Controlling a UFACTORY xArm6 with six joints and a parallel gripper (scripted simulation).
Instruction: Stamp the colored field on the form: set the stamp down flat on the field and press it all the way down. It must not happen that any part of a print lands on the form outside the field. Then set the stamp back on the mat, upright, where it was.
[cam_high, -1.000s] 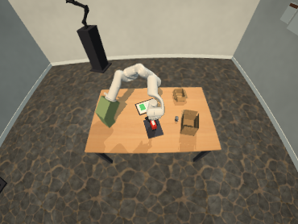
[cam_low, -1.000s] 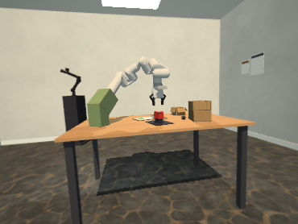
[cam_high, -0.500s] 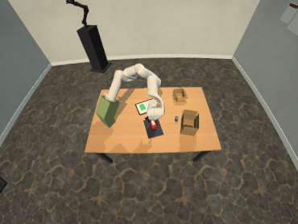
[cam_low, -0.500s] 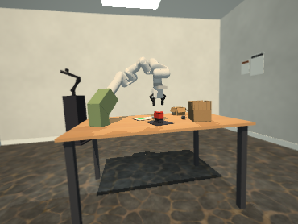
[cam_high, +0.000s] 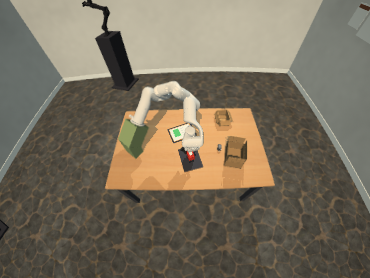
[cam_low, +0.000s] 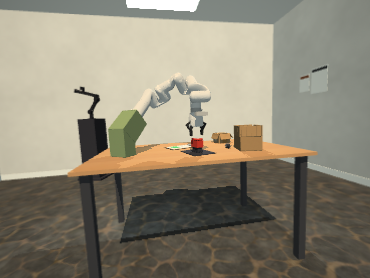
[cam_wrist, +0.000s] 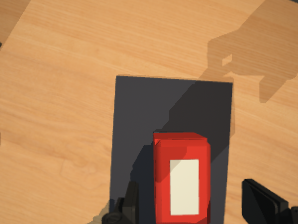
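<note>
While upright on the dark mat (cam_wrist: 150, 120), the red stamp (cam_wrist: 181, 177) shows its cream top | gripper (cam_low: 196, 131) above it, jaws spread wide, holding nothing | form (cam_high: 178, 133) with green field (cam_high: 177, 133) just beside mat | wooden surface (cam_high: 150, 175) carries all.

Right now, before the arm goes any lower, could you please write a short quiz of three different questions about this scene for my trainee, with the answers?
1. True or false: the gripper is already shut on the red stamp.
2. On what does the stamp stand? A) the form B) the dark mat C) a cardboard box
3. Fill in: the coloured field on the form is ____.

Key
1. False. The jaws are open and hold nothing; they hang above the stamp, one on each side.
2. B. The stamp stands upright on the mat.
3. Green.
</note>
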